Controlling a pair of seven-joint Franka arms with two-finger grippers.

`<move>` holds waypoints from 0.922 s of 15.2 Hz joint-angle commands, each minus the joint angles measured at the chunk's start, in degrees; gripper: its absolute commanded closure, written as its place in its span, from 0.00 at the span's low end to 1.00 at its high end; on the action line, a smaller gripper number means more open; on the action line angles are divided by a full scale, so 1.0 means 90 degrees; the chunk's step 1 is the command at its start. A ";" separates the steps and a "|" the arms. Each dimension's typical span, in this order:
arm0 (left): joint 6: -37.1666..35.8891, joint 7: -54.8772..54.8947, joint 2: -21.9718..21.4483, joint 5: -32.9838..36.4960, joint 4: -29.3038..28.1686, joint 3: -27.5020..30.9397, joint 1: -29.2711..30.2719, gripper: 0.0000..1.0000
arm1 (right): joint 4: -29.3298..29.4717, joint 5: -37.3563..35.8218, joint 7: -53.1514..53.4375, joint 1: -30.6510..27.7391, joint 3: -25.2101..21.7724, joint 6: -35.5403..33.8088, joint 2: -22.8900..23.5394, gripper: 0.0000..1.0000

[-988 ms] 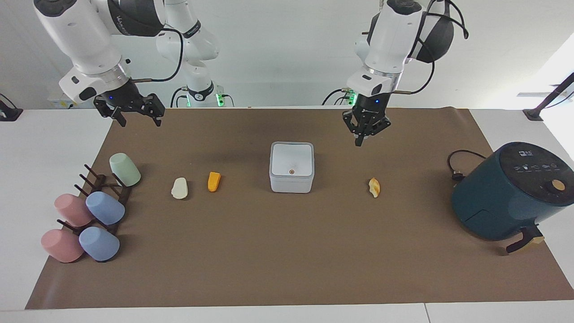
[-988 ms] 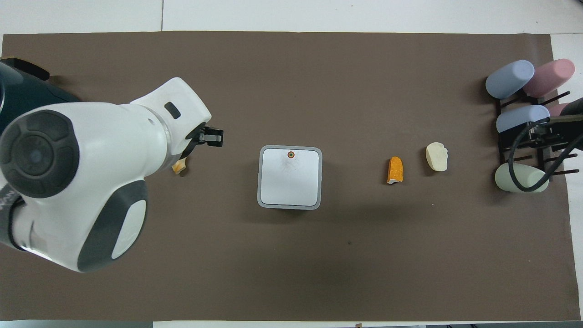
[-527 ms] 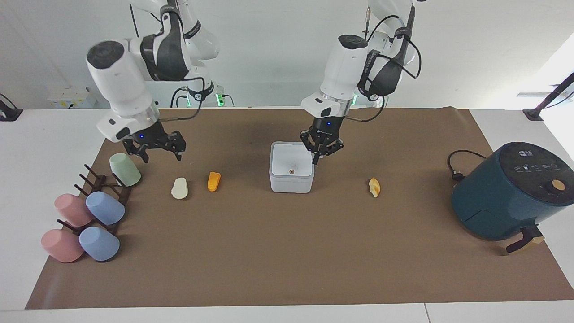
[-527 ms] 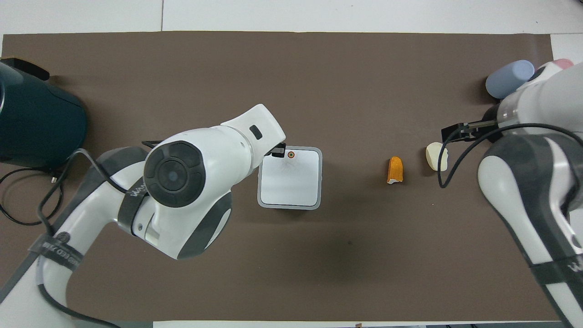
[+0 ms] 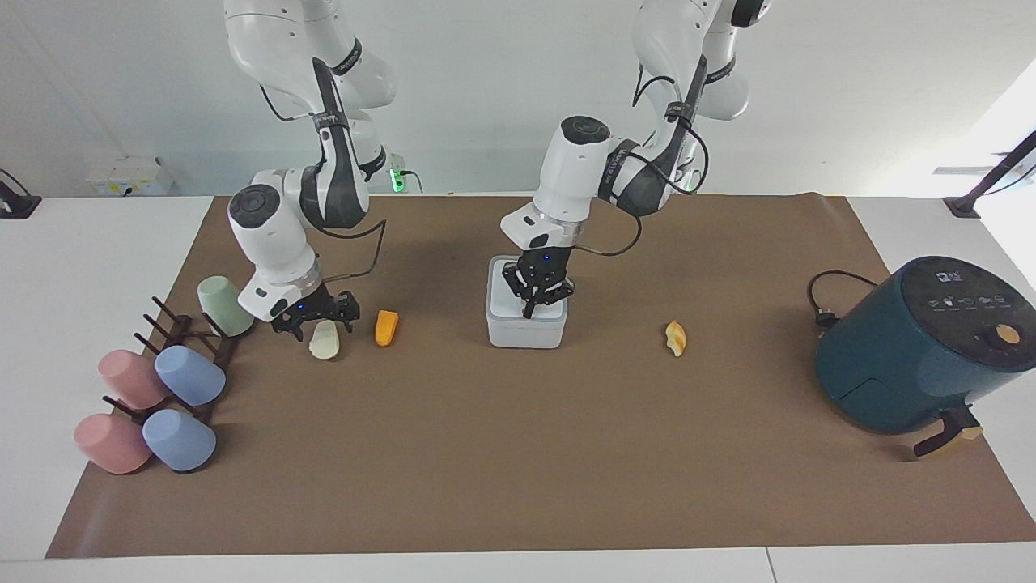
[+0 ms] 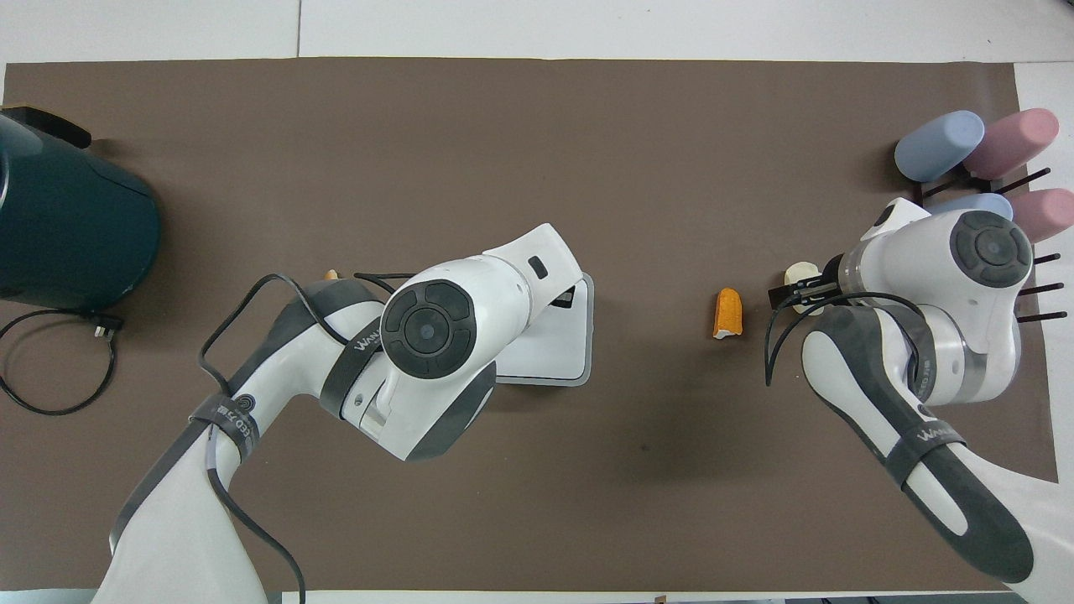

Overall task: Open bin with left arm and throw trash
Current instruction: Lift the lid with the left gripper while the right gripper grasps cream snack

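Note:
The white square bin [image 5: 526,328] stands mid-mat with its lid down; in the overhead view its rim [image 6: 579,352] shows beside my left arm. My left gripper [image 5: 532,310] is shut, with its tips down on the lid near the orange-red dot. My right gripper [image 5: 318,322] is open and low, with its fingers on either side of the cream-white lump [image 5: 324,342], partly hidden overhead [image 6: 800,272]. The orange wedge [image 5: 387,327] [image 6: 727,312] lies between lump and bin. The yellow-brown fruit piece [image 5: 676,338] lies toward the left arm's end.
A dark teal air fryer [image 5: 914,348] [image 6: 67,235] with a black cable [image 5: 825,295] stands at the left arm's end. A dark rack with pastel cups [image 5: 162,380] [image 6: 973,151] stands at the right arm's end, close to my right arm.
Both arms swung out and came down. My left gripper moved from beside the fruit piece onto the bin lid. My right gripper dropped from the mat's corner to the cream-white lump.

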 commanded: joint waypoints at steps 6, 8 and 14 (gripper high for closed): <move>-0.2243 0.0215 -0.1021 -0.0025 -0.0273 0.0127 -0.0107 1.00 | 0.0156 -0.0024 -0.0181 -0.0049 0.0052 -0.0132 0.0187 0.95; -0.2956 0.0215 -0.1295 -0.0025 -0.0293 0.0146 0.0038 1.00 | 0.0205 -0.0043 -0.0181 -0.0010 0.0042 -0.0229 0.0187 1.00; -0.4188 0.1072 -0.2144 -0.0025 -0.0430 0.0146 0.0848 1.00 | 0.2407 -0.0014 0.0139 0.0642 0.0071 -0.2832 0.0411 1.00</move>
